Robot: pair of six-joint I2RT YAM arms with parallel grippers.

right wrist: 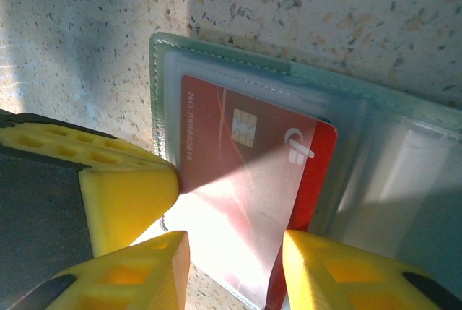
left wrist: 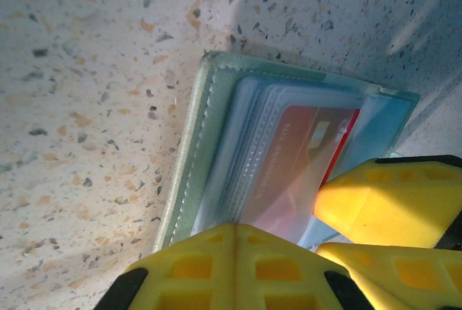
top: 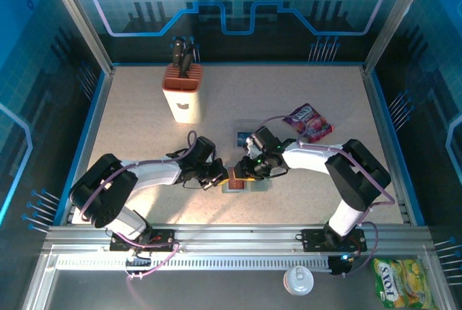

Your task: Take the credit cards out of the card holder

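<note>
One red credit card (right wrist: 238, 158) sits in a clear sleeve of the open card holder (right wrist: 216, 53). Its end lies between the part-spread fingers of the right gripper (right wrist: 234, 252); whether they clamp it I cannot tell. The left gripper (left wrist: 234, 241), pressed together, seems to pin the holder at its tips. The card looks thin, stiff and slick, so pinch its exposed end.

My speckled table (top: 144, 144), knife block (top: 182, 93) at its back, purple snack packet (top: 309, 123) right, blue card (top: 243, 137) beside it, card holder (top: 235, 186) nearer me
</note>
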